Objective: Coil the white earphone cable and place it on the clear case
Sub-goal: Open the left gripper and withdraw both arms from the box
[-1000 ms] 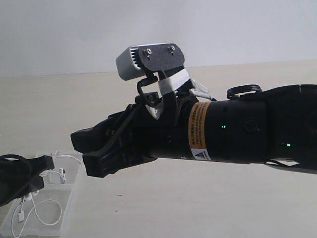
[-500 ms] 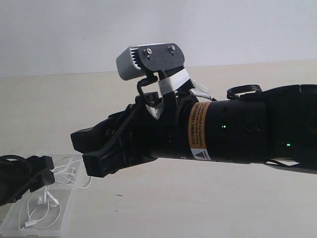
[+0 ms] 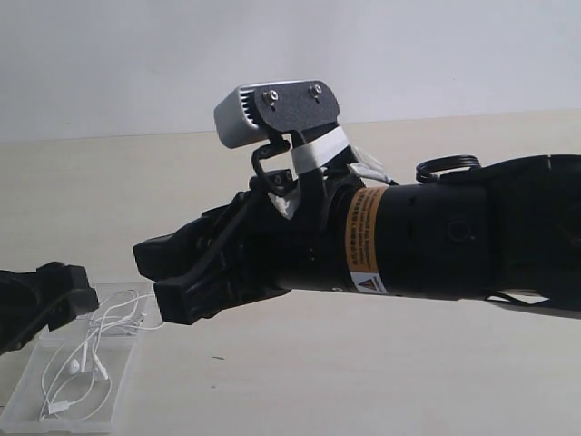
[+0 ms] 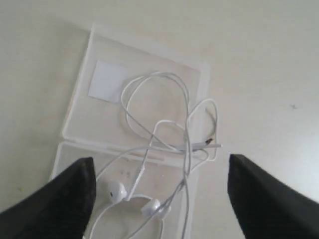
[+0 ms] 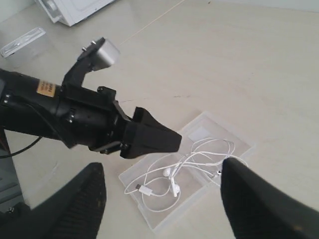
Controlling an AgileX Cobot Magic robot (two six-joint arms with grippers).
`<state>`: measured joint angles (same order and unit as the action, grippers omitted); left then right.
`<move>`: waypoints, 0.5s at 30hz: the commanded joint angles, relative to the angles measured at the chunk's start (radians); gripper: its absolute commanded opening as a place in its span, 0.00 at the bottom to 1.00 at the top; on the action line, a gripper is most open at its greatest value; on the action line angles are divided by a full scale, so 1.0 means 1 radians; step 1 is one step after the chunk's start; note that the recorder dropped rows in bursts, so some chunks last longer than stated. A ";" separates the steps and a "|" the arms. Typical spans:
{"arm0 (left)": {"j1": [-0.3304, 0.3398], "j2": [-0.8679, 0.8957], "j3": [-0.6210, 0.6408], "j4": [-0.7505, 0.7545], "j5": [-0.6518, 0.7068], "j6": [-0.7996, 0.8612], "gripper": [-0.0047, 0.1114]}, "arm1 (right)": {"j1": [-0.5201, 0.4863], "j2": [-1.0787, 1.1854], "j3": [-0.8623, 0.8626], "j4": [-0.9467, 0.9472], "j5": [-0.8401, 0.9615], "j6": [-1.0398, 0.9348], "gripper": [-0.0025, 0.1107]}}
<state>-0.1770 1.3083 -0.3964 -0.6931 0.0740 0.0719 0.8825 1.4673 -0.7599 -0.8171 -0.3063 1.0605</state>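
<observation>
A plain beige table (image 3: pixel 363 381) runs back to a pale wall. Near its left edge in the exterior view lies the case (image 3: pixel 116 411), opened flat, and the cable (image 3: pixel 91 350) rests on it in loose loops across both halves. One loop reaches just past the case's edge.

The left gripper (image 4: pixel 160 162) hangs directly over the case with its jaws wide apart and holds nothing. From its wrist camera the cable (image 4: pixel 184 134) lies below and between the two fingers (image 4: pixel 65 199), touching neither. Both earbuds (image 4: pixel 115 190) sit in the half nearer the gripper, and the label patch (image 4: pixel 107 79) is in the farther half.

The right gripper (image 3: pixel 156 282) is also spread and empty. It hovers higher up – from its wrist view the case (image 5: pixel 234 142) and cable (image 5: pixel 199 157) lie well below, with the left gripper (image 5: pixel 154 140) between.
</observation>
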 commanded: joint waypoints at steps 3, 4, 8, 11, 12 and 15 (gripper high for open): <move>-0.004 -0.166 0.001 0.007 0.027 0.057 0.46 | 0.002 -0.008 -0.004 0.003 0.027 0.013 0.53; -0.004 -0.205 0.001 0.007 0.032 0.057 0.36 | 0.002 -0.012 -0.004 0.003 0.039 0.013 0.48; -0.004 -0.393 0.001 0.026 0.072 0.062 0.04 | 0.002 -0.095 -0.004 0.003 0.313 0.001 0.05; -0.004 -0.507 0.001 0.051 0.126 0.059 0.04 | 0.002 -0.168 -0.004 -0.011 0.459 -0.023 0.03; -0.004 -0.545 0.001 0.050 0.150 0.056 0.04 | 0.002 -0.202 -0.004 -0.024 0.501 -0.024 0.03; -0.004 -0.657 0.001 0.054 0.234 0.057 0.04 | 0.002 -0.286 -0.004 -0.037 0.584 -0.022 0.03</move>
<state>-0.1770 0.7336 -0.3964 -0.6551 0.2369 0.1282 0.8825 1.2555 -0.7599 -0.8389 0.1910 1.0505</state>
